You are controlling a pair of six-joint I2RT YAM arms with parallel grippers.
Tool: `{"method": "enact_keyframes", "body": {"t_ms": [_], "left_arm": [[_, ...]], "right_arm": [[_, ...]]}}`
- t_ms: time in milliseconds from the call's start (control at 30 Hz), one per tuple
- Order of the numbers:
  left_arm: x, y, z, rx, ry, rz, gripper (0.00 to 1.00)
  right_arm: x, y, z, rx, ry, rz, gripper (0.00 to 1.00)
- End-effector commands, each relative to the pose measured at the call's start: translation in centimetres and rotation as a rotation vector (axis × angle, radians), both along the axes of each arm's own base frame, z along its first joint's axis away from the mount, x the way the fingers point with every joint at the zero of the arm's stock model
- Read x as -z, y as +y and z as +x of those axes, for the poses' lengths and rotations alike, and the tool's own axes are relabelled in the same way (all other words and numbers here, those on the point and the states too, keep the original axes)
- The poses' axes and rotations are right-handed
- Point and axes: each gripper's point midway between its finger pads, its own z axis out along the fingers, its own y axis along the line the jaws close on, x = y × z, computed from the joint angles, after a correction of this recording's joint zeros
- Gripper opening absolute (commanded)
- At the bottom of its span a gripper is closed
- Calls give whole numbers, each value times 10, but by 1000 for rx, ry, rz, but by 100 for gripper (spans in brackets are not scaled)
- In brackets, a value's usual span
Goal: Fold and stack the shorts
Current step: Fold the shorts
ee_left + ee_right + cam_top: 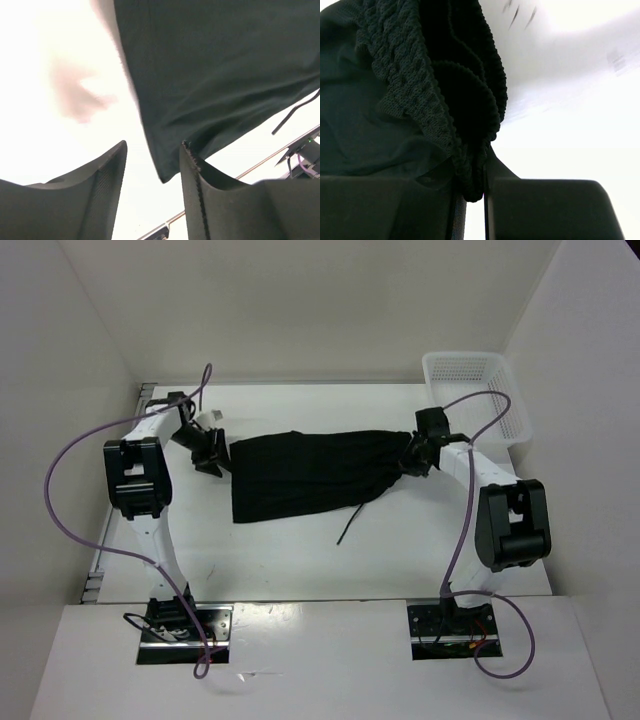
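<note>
White table (300, 560) carries the shorts (310, 475) spread between both arms. The right gripper (415, 455) clenches the waistband (470, 150), probably anchoring it. The left gripper (212, 458) stands released, with the hem corner (167, 170) just ahead of its fingers (205, 200).

The shorts (300, 475) are plain black, ribbed at the waist; the basket (470, 380) is white mesh, the counter (300, 560) white, the cables (466, 520) purple.

Bright, even light, wrist views blown out, shorts (215, 75) blurred
</note>
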Motion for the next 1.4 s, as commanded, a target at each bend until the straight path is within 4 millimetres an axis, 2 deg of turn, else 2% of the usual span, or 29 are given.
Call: {"method": "enact_keyframes", "body": {"t_ms": [0, 33, 100, 133, 167, 200, 233, 267, 300, 333, 367, 400, 467, 500, 533, 567, 600, 633, 667, 700, 733, 767, 933, 1067, 1133, 1200, 1233, 1267, 1367], "left_arm": [[-14, -26, 3, 79, -27, -37, 55], [-14, -31, 2, 91, -27, -37, 55], [3, -45, 1, 130, -6, -27, 55], [6, -48, 3, 140, -3, -19, 55], [19, -53, -1, 150, 30, -21, 55], [23, -54, 4, 160, 22, -4, 55], [30, -59, 1, 178, 35, 14, 55], [38, -57, 5, 177, 36, 28, 55], [35, -61, 8, 190, 21, 38, 55], [42, -60, 7, 190, 37, 48, 55], [43, -63, 12, 199, 20, 49, 55], [40, -64, 17, 199, 3, 50, 55], [46, -64, 21, 199, 3, 50, 55], [45, -62, 25, 198, -9, 62, 55], [49, -62, 23, 198, 4, 61, 53], [52, -62, 25, 198, 5, 61, 50], [53, -61, 25, 197, 6, 70, 46], [55, -61, 27, 198, 7, 70, 35], [55, -61, 27, 198, 7, 70, 30], [61, -59, 25, 197, 20, 81, 26], [60, -57, 29, 196, 9, 93, 23], [63, -53, 29, 186, 18, 92, 22], [65, -49, 34, 176, 9, 93, 19], [65, -49, 34, 176, 9, 93, 17], [65, -49, 34, 176, 9, 93, 17], [69, -40, 32, 164, 21, 118, 17], [62, -36, 35, 161, 2, 145, 20], [58, -29, 37, 149, -7, 158, 33], [40, -1, 43, 89, -43, 193, 44]], "right_arm": [[-26, -35, 8, -48, -21, -218, 0], [-40, -38, 17, -42, -52, -241, 0], [-47, -37, 22, -59, -50, -316, 0], [-67, -34, 33, -75, -98, -344, 0], [-74, -28, 40, -90, -121, -366, 0], [-74, -13, 40, -131, -108, -408, 0], [-95, 1, 53, -163, -159, -426, 0], [-102, 15, 57, -193, -172, -444, 0], [-92, 45, 53, -273, -145, -482, 0], [-110, 66, 62, -319, -192, -496, 0], [-110, 101, 55, -401, -204, -519, 0], [-107, 120, 52, -451, -203, -526, 0], [-90, 154, 49, -556, -177, -578, 0], [-92, 185, 40, -610, -201, -581, 0], [-70, 199, 36, -648, -168, -605, 0], [-63, 211, 30, -690, -158, -619, 0], [-69, 230, 30, -709, -190, -607, 0], [-53, 255, 15, -779, -181, -623, 0], [-52, 269, 9, -819, -188, -632, 0], [-60, 297, -3, -868, -236, -620, 0], [-51, 307, -8, -896, -235, -640, 0], [-56, 319, -10, -917, -261, -637, 0], [-41, 346, -34, -1018, -238, -558, 0], [-39, 358, -31, -1026, -252, -529, 0], [-51, 365, -28, -1022, -283, -504, 2], [-50, 372, -29, -1038, -288, -473, 14], [-55, 382, -32, -1057, -305, -427, 31], [-60, 389, -34, -1074, -319, -388, 50], [-74, 411, -54, -1185, -347, -268, 59]]}}
